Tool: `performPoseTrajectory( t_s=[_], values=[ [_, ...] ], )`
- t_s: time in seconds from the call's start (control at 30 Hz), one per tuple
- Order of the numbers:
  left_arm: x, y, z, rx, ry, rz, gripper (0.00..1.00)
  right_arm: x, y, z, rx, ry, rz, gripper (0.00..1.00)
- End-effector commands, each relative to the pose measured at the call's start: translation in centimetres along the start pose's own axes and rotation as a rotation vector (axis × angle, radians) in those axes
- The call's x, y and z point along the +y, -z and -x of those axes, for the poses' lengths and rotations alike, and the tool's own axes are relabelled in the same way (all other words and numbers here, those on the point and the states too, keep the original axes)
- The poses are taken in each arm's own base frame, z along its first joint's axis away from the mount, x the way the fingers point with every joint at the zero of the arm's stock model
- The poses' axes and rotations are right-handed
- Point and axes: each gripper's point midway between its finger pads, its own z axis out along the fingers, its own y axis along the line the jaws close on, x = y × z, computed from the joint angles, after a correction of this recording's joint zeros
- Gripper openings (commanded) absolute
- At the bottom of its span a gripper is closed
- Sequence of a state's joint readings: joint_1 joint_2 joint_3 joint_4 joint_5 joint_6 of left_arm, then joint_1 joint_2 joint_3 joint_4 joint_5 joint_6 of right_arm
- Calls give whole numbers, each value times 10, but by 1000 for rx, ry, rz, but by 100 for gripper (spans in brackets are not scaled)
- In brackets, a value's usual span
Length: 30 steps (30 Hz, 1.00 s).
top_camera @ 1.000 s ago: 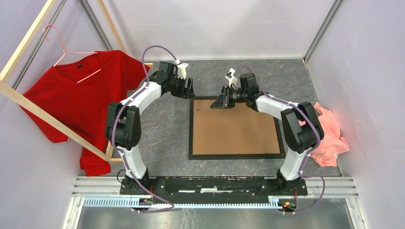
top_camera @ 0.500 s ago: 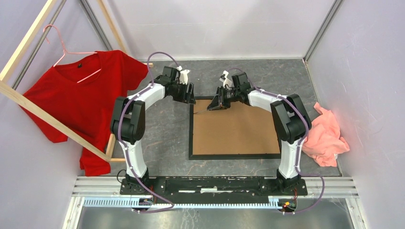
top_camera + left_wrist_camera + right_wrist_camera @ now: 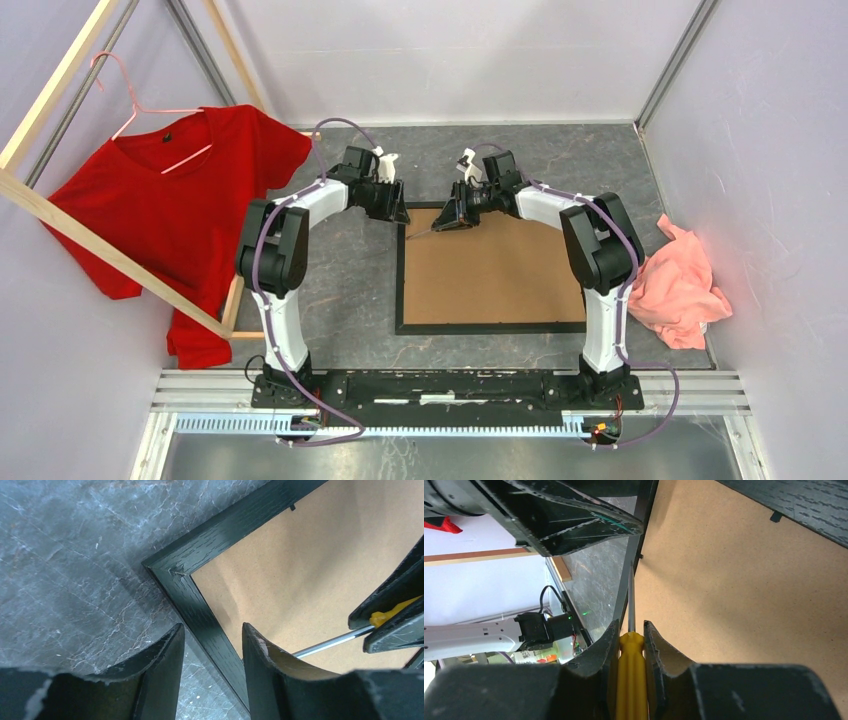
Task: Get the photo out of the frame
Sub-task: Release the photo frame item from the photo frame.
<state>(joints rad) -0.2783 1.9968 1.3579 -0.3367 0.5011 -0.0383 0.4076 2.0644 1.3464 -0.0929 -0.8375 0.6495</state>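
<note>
Top external view shows no photo at all. The frame point(image 3: 490, 327) lies face down on the table point(image 3: 340, 280) with its brown backing board point(image 3: 495, 275) upward, so the print is presumably still shut in beneath that board.

Over the last second both arms have drawn in on the frame's far-left corner. The left gripper point(image 3: 397, 208) has dropped from beside the corner onto it, and its jaws have narrowed. The right gripper point(image 3: 452, 215) has slid leftward with its tool.

That reads as bracing the frame so the board can be levered free. The removal itself is not yet begun.

From the left wrist, the left jaws stand part open astride the frame's left rail just below the corner, one finger over the table and one over the board. A sliver of board shows beside the inner finger, so no clamp is visible yet.

The right jaws are closed tight on the yellow handle of a screwdriver point(image 3: 630, 680). Its shaft reaches to the rail's inner edge near a small tab. Whether the tip is under the tab I cannot tell.

Well apart, a red T-shirt point(image 3: 190, 200) hangs to the left and a pink cloth point(image 3: 680, 290) lies to the right.
</note>
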Motion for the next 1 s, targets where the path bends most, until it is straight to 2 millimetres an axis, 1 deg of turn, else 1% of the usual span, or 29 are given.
performPoseTrajectory(
  t_s=[0.0, 0.1, 0.2, 0.23, 0.4, 0.53, 0.57, 0.7, 0.87, 0.97],
  values=[
    [-4, -8, -1, -12, 31, -30, 50, 14, 9, 18, -39, 65, 63, 0],
    [-2, -10, -4, -10, 39, -28, 45, 6, 11, 19, -48, 52, 48, 0],
    [-1, -12, -7, -7, 50, -25, 43, -1, 11, 17, -47, 36, 41, 0],
    [0, -12, -8, -7, 53, -22, 41, -3, 11, 18, -53, 38, 39, 0],
    [0, -13, -11, -9, 63, -22, 36, -9, 10, 19, -61, 29, 28, 0],
    [-1, -16, -13, -3, 79, -30, 36, -13, 8, 16, -50, 8, 28, 0],
    [0, -16, -15, -1, 84, -31, 36, -12, 6, 19, -61, 23, 39, 0],
    [0, -19, -17, 2, 95, -35, 36, -14, 5, 20, -60, 13, 43, 0],
    [0, -21, -21, 8, 103, -41, 36, -18, 2, 16, -54, 3, 38, 0],
    [1, -22, -22, 8, 107, -41, 36, -17, 1, 15, -49, -3, 46, 0]
  ],
)
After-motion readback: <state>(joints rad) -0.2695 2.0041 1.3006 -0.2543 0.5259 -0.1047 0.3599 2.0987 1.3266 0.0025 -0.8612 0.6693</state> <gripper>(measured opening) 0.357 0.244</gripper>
